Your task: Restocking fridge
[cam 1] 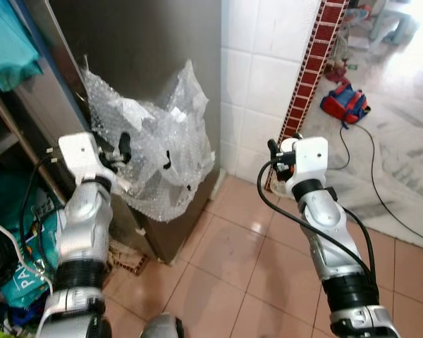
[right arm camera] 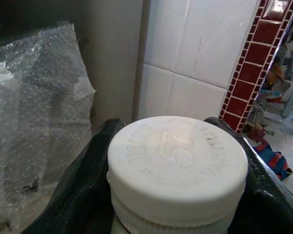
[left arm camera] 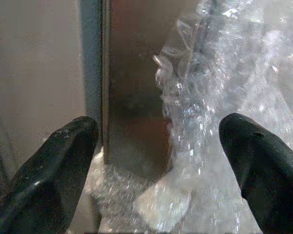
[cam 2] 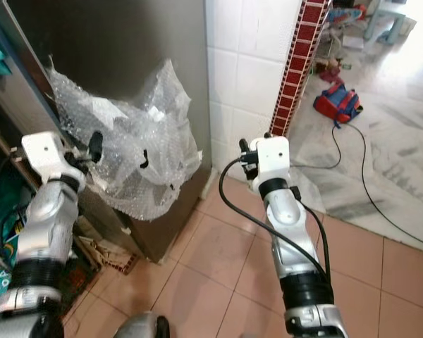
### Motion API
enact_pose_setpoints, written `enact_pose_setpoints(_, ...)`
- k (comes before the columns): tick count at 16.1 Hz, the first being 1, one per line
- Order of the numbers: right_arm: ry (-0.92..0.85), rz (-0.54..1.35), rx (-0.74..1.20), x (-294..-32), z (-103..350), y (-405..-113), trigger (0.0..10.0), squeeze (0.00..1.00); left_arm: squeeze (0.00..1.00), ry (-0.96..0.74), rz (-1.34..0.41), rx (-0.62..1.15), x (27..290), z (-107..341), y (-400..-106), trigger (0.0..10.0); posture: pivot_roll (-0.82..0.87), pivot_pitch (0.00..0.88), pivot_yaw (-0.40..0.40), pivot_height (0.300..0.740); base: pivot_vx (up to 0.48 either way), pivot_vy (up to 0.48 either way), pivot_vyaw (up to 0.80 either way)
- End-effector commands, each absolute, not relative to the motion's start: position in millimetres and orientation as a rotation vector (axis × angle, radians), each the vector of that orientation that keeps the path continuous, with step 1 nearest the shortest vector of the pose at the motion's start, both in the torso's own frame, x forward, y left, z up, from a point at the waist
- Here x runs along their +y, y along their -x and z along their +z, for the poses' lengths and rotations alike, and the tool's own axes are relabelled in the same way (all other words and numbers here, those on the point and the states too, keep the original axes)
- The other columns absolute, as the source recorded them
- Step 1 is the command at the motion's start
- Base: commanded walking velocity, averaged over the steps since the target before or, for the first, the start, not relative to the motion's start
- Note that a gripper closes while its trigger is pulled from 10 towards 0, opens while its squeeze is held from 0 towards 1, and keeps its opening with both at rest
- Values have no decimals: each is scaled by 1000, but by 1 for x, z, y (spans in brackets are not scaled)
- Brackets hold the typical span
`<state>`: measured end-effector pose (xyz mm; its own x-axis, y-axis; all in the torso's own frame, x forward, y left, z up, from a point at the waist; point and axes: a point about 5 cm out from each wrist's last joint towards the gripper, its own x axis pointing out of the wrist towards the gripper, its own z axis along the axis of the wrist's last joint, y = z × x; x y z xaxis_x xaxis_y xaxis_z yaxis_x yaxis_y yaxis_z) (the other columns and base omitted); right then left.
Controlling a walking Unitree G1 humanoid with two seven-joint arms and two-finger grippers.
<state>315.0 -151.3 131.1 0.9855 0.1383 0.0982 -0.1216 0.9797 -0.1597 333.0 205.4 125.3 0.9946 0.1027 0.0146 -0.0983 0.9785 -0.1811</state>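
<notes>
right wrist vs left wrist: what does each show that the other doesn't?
Right wrist: right hand shut on a container with a white lid, plus the white tiled wall and red tile strip. Left wrist: left hand open, fingers apart, pointed at the steel fridge edge. Shared: the bubble wrap against the fridge.

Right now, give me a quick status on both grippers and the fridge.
Left gripper open, at bubble wrap taped on the fridge. Right gripper shut on white-capped jar, held off to the side. Wrap covers part of the fridge.
</notes>
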Motion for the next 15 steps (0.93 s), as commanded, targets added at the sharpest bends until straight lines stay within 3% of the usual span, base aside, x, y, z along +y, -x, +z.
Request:
enact_pose_setpoints(1,163,124,-156,-151,143,-315,10000,0,0,194,120,-15,211,126,-337,10000,-7,46,20,740,0,0,0)
enact_pose_setpoints(7,188,106,-165,-161,150,-312,10000,0,0,238,80,25,210,132,-358,10000,-25,81,31,740,0,0,0)
enact_pose_setpoints(15,195,111,-154,-160,149,-306,10000,0,0,250,-254,172,149,110,-366,10000,-40,82,5,740,0,0,0)
